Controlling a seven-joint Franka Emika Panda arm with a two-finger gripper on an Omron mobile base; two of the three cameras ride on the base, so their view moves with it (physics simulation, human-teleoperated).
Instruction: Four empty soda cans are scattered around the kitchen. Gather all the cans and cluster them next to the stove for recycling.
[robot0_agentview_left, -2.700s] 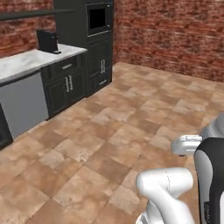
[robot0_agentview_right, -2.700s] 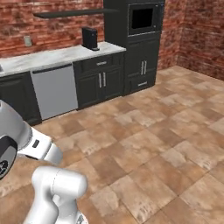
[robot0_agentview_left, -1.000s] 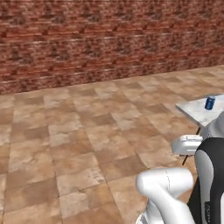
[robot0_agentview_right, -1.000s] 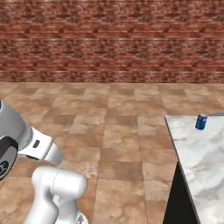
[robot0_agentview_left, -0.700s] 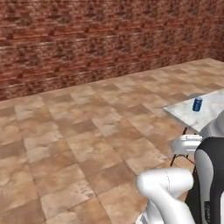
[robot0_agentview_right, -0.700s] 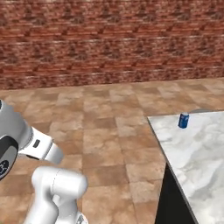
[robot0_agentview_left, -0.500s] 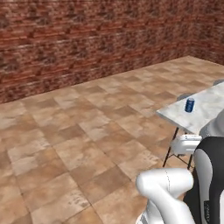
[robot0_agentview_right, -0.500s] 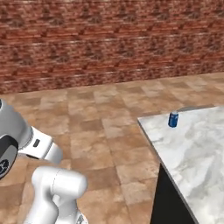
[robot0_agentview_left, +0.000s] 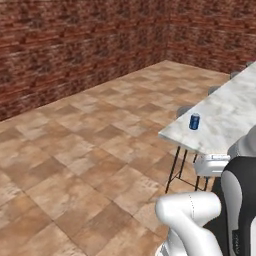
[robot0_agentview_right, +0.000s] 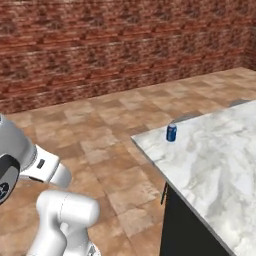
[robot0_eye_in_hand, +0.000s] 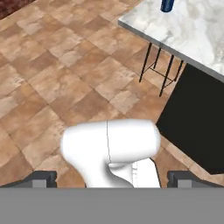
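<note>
We see blue soda can (robot0_agentview_left: 194, 121) upright near counter (robot0_agentview_left: 230, 115) corner | pincer (robot0_eye_in_hand: 112, 177) spread wide, holding nothing

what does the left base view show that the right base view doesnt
Left base view alone: the black legs of a stool under the near end of the counter, more stool seats along the counter's left edge, and a corner where two brick walls meet.


Both: the blue soda can standing upright near the corner of the white marble counter, the counter's dark side panel below the marble top, the tiled floor, the red brick wall, and the robot's white arm low in the picture.
</note>
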